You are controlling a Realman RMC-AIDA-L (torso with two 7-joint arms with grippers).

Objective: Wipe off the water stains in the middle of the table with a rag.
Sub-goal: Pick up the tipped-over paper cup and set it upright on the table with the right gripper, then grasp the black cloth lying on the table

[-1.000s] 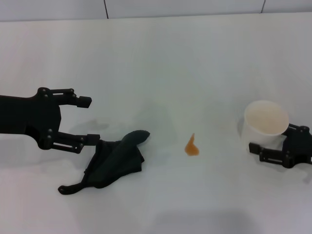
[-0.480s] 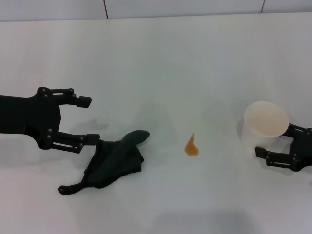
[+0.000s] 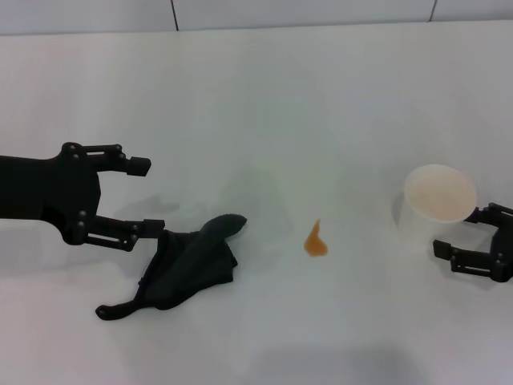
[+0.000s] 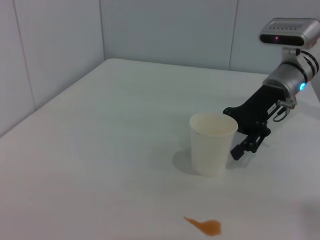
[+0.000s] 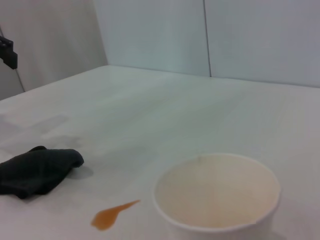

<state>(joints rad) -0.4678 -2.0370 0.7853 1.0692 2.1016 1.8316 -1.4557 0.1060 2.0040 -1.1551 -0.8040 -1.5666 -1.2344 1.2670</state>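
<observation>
Head view: left gripper (image 3: 143,195) at left of frame, fingers spread wide, holding nothing; its lower finger tip sits just beside the upper left edge of the rag (image 3: 186,266). Rag lies crumpled on the table (image 3: 264,104), lower left of centre, thin tail trailing toward bottom left. Water stains (image 3: 315,241) are a small orange teardrop blot just below frame centre, to the right of the rag and apart from it. White cup (image 3: 438,204) stands upright at right. Right gripper (image 3: 463,233) at the right edge, fingers apart, just beside the cup's lower right; contact with the cup cannot be told. Nothing gripped.
</observation>
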